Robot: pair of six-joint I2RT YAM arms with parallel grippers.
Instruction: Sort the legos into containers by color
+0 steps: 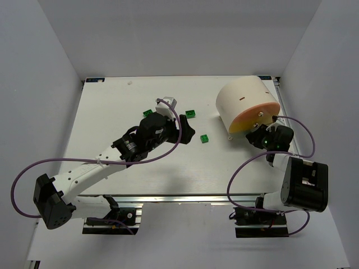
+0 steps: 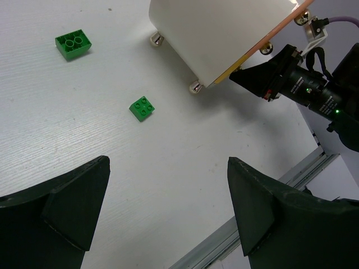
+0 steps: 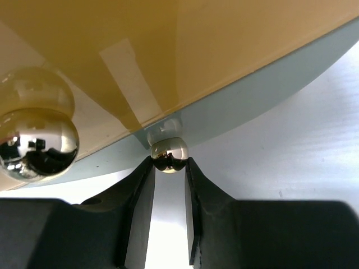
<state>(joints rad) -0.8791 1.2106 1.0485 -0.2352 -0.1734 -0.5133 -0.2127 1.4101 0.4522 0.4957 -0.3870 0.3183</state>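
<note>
The cream-white tub (image 1: 244,100) lies on its side at the back right, its orange face (image 3: 101,50) turned to my right arm. My right gripper (image 1: 257,134) (image 3: 168,164) is shut on a small chrome ball knob (image 3: 167,152) at the rim of that face. Three green legos lie on the table: one (image 1: 147,112) by my left wrist, one (image 1: 191,114) (image 2: 73,44) and one (image 1: 205,138) (image 2: 142,108). My left gripper (image 1: 188,133) (image 2: 168,185) is open and empty, above the table left of the small green lego. No purple or orange legos show.
A second, larger chrome ball (image 3: 36,140) sits on the tub's face at the left. Chrome feet (image 2: 195,86) stick out of the tub. The table's metal front rail (image 2: 235,235) runs well away from my left gripper. White walls enclose the table.
</note>
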